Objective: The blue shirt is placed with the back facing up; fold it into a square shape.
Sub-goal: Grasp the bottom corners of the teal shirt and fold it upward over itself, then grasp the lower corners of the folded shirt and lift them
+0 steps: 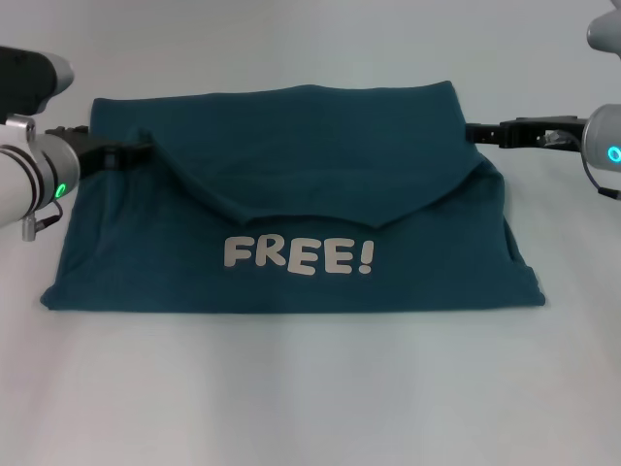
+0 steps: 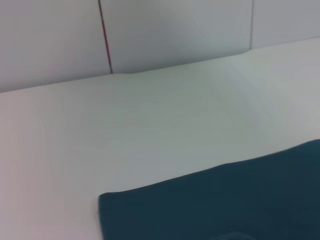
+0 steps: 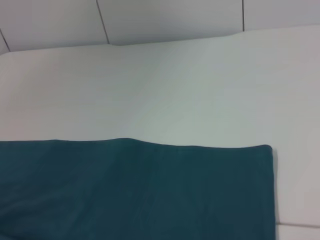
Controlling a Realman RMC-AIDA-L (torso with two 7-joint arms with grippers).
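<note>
The blue shirt lies across the middle of the white table, its far part folded toward me as a sagging flap. Below the flap shows the white "FREE!" lettering. My left gripper meets the flap's left end, where the cloth rises in a pinched peak. My right gripper meets the flap's right end at about the same height. Both are open at the cloth. Only a shirt edge appears in the left wrist view and in the right wrist view, with no fingers visible.
The white table stretches bare in front of the shirt and on both sides. A pale tiled wall stands behind the table's far edge.
</note>
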